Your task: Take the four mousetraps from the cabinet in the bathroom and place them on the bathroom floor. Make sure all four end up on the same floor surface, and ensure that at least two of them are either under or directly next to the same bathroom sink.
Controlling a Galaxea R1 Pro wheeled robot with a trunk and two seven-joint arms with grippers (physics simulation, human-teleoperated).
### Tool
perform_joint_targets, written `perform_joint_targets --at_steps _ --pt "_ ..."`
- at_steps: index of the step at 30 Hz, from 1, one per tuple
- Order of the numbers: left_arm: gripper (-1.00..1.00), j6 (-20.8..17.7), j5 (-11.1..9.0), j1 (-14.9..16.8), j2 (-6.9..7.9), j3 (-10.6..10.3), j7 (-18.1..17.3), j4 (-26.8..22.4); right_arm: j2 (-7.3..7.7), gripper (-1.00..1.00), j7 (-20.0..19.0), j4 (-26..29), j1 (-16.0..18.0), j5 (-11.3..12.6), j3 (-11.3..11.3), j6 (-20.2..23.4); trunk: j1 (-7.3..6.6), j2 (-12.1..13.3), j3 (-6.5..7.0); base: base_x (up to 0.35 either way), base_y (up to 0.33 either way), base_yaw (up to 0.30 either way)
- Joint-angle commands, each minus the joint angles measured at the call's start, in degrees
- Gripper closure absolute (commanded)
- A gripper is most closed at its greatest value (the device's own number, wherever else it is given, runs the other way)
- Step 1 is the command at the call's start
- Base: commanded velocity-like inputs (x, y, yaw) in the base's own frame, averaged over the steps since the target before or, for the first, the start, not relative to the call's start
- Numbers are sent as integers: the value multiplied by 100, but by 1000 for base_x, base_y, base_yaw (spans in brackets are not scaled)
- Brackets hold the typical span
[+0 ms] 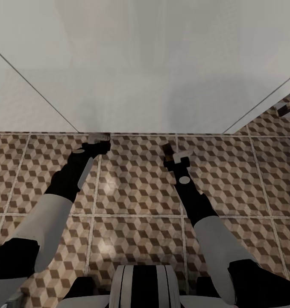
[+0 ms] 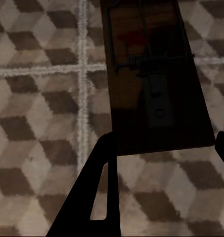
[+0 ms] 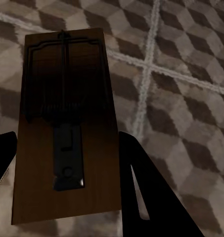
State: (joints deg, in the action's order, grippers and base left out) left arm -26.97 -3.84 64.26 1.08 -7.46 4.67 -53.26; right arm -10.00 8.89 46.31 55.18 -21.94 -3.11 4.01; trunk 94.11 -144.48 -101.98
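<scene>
Each gripper, left gripper (image 1: 98, 143) and right gripper (image 1: 174, 155), closed on a mousetrap (image 2: 151, 74) (image 3: 65, 123) above bathroom floor (image 1: 136, 188). Light, stiff boards; hold by long edges, clear of wire.

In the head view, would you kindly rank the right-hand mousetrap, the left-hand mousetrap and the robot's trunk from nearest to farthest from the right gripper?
1. Right-hand mousetrap, between the right gripper's fingers.
2. Left-hand mousetrap, across at the left gripper, by the white wall's foot.
3. Robot's trunk, at the picture's bottom edge.
</scene>
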Motion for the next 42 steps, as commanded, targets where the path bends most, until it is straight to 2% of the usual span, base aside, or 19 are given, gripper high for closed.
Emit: perform_joint_targets --at_steps 1,17,30,42 --pt "100 -28 -38 -10 11 -27 52 0 0 100 37 9 2 -45 -14 39 -1 -1 -3 0 0 0" --pt "100 -3 -38 -168 23 -27 52 242 0 100 -18 45 2 -42 -14 33 -1 -1 -3 0 0 0" --pt "100 7 -22 -168 24 -27 52 309 0 100 -18 45 2 -47 -14 17 33 -19 -291 0 0 0" --pt "100 2 -21 -168 24 -27 60 145 0 100 -18 67 2 -48 -14 -150 51 -28 -302 0 0 0"
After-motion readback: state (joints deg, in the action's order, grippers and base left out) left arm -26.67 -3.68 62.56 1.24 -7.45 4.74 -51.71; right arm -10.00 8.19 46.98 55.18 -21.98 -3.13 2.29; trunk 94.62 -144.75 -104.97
